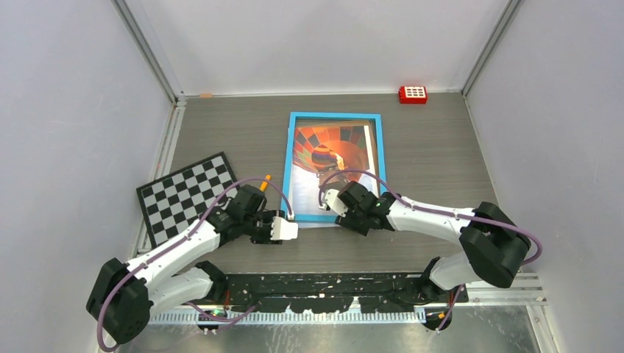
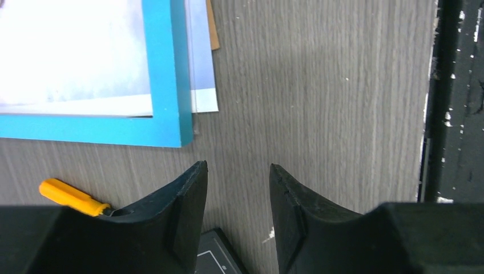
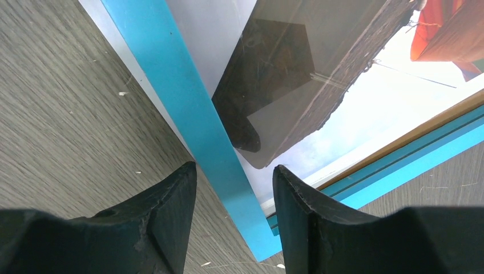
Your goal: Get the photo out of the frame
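Note:
The frame [image 1: 336,115], a thin bright-blue border, lies flat mid-table with the photo [image 1: 331,151] of an orange striped balloon showing inside it. My left gripper [image 1: 288,229] sits just off the frame's near-left corner. In the left wrist view its jaws [image 2: 237,165] stand open over bare table, with the frame corner [image 2: 165,68] ahead and a pale sheet edge [image 2: 202,74] sticking out past it. My right gripper [image 1: 329,200] is at the frame's near edge. It [image 3: 235,165] is open, jaws either side of the blue border [image 3: 188,108], with the photo [image 3: 388,97] beyond.
A black-and-white chequered board [image 1: 188,195] lies left of the frame, beside the left arm. A small red block [image 1: 413,94] sits at the back wall. Grey walls close in the left, right and far sides. The arms' base rail [image 1: 324,287] runs along the near edge.

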You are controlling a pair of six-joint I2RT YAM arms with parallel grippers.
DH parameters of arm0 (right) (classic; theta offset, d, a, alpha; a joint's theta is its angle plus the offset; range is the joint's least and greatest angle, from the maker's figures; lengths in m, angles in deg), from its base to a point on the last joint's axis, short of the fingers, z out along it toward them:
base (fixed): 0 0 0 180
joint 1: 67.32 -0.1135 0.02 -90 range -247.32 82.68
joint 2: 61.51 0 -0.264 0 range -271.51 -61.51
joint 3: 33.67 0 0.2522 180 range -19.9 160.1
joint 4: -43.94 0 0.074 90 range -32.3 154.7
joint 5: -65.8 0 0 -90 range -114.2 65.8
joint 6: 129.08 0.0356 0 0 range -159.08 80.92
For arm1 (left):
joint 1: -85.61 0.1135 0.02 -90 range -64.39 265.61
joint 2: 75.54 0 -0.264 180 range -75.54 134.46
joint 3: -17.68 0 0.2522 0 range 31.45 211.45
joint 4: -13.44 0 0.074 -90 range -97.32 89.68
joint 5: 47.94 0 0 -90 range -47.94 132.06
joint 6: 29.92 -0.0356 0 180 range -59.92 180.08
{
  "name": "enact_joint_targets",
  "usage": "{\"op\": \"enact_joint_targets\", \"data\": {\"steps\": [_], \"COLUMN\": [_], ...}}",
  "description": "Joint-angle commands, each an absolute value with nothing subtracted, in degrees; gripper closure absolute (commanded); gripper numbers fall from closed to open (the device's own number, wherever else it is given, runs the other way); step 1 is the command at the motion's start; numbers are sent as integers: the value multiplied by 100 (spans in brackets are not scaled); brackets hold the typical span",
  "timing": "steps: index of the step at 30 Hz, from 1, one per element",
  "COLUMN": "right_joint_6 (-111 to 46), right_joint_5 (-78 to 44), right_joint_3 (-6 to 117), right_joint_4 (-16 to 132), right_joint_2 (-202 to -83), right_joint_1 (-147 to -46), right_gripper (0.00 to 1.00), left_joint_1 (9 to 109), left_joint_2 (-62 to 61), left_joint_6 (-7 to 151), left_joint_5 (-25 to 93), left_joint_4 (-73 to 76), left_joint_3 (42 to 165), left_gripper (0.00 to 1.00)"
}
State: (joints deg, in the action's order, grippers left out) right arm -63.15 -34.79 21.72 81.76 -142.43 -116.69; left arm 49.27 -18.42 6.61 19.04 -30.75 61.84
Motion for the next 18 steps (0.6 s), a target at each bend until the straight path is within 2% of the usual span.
{"op": "enact_joint_targets", "data": {"steps": [1,8,13,18], "right_joint_6": [-6342,-6326,-6316,-6343], "right_joint_5": [-3488,-3676,-3596,-3566], "right_joint_3": [2393,2571,2730,2791], "right_joint_4": [8044,7966,7970,7961], "right_joint_2": [-14267,-14452,-14519,-14653], "right_joint_1": [-11630,-11512,-11401,-11363], "right_gripper": [45,54,56,56], "left_joint_1": [4892,4895,4888,4864], "left_joint_2": [-1792,-1751,-1648,-1572], "left_joint_6": [483,392,291,240], "left_joint_5": [1899,1858,1826,1762], "left_joint_4": [-2562,-2524,-2493,-2361], "left_joint_3": [6152,6137,6150,6107], "left_gripper": [55,58,68,72]}}
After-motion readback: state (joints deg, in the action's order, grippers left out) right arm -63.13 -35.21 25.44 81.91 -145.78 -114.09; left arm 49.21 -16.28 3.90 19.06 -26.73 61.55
